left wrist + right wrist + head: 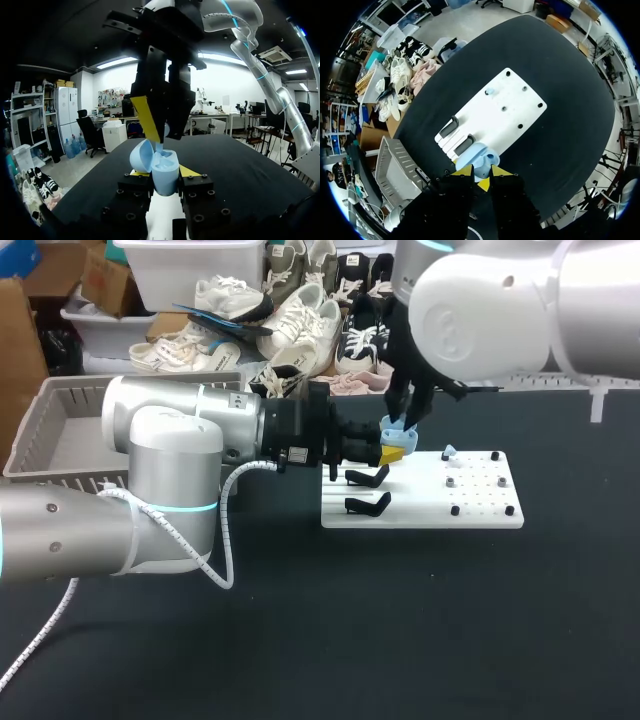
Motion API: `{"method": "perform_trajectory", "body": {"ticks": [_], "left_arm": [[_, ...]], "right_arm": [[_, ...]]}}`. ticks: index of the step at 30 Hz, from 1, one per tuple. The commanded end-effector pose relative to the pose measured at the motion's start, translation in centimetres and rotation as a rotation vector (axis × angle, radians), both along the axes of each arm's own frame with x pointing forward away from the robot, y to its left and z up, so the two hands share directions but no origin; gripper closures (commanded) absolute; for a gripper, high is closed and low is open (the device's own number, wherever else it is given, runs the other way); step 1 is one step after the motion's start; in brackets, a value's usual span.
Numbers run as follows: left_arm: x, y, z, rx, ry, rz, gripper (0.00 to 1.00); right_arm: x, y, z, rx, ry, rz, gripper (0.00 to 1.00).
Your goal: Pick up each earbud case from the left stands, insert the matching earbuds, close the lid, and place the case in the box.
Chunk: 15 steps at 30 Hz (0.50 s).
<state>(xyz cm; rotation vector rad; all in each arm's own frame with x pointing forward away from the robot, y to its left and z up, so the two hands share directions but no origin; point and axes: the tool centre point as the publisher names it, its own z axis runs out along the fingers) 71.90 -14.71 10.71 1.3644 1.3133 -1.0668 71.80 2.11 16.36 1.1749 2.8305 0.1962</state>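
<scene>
Here's the earbud case point(164, 169), pale blue, smooth and rounded like a pebble, with its lid swung open and tipped off to one side. The left gripper point(161, 173) has it clamped, a yellow tip pressed on either flank. It is held up off the table, just beside the two black stands point(368, 490) at the left end of the white board point(420, 512).

The right gripper point(405, 422) comes straight down onto the open case, right at its mouth. It grips something there, but just what cannot be told: from the left wrist its dark body covers the spot, and from above the right arm's big white housing blocks much of it.

The hollow inside the case shows only in part, so what sits in it is unclear. From the right wrist the case peeks out just ahead of the yellow tips, its lower half hidden.

Over on the board's right half, one pale blue earbud point(490, 91) rests among small dark pegs point(480, 485), too tiny to make out further. The grey basket point(60, 425) sits off left, partly behind the left arm.
</scene>
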Motion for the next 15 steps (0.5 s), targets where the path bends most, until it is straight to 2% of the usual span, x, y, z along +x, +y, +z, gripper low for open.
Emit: {"method": "perform_trajectory", "body": {"ticks": [1, 15], "left_arm": [[-0.11, 0.00, -0.03, -0.002, -0.002, 0.004, 1.00], [-0.11, 0.00, -0.03, -0.002, -0.002, 0.004, 1.00]], "right_arm": [[-0.52, -0.23, -0.21, 0.004, -0.005, -0.002, 1.00], [-0.56, 0.23, -0.67, 0.012, 0.011, 0.008, 1.00]]}}
